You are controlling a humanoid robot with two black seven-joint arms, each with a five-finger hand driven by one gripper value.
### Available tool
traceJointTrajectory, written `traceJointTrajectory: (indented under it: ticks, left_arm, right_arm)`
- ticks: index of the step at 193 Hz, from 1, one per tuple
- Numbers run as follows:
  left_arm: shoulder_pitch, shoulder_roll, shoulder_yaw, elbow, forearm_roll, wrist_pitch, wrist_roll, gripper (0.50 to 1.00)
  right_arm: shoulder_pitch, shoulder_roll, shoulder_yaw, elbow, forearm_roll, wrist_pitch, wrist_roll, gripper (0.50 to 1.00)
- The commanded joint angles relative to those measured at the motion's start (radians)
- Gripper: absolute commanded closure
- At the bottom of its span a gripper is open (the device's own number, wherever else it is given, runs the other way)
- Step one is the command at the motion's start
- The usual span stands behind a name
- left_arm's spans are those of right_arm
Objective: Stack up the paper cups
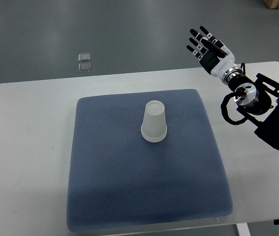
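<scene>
1 white, upside-down paper cup stack [154, 123], possibly 2 nested, stands mid blue textured mat [144, 196] on the white table [26, 103]; the right hand [209, 46], fingers spread and empty, hovers well apart, where a careless approach could topple it.

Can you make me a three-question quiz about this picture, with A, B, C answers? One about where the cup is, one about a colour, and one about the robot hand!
1. Where does the paper cup stand?
A. on the mat
B. on the floor
C. in the robot hand

2. What colour is the mat?
A. red
B. blue-grey
C. yellow

3. What is the right robot hand doing?
A. squeezing the cup
B. pressing on the mat
C. open, holding nothing

Answers:
1. A, the cup stands upside down near the mat's middle.
2. B, the mat is blue-grey on the white table.
3. C, its fingers are spread, away from the cup, past the table's far edge.
</scene>
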Motion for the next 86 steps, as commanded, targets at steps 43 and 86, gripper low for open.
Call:
traceJointTrajectory:
  ticks: [43, 86]
  left_arm:
    - [0.000, 0.000, 0.000, 0.001, 0.000, 0.000, 0.000, 0.500]
    - [-0.001, 0.000, 0.000, 0.004, 0.000, 0.000, 0.000, 0.500]
  right_arm:
    - [-0.045, 0.031, 0.002, -0.027, 0.005, 0.050, 0.007, 0.574]
    - [-0.051, 0.031, 0.002, -0.028, -0.003, 0.055, 0.007, 0.574]
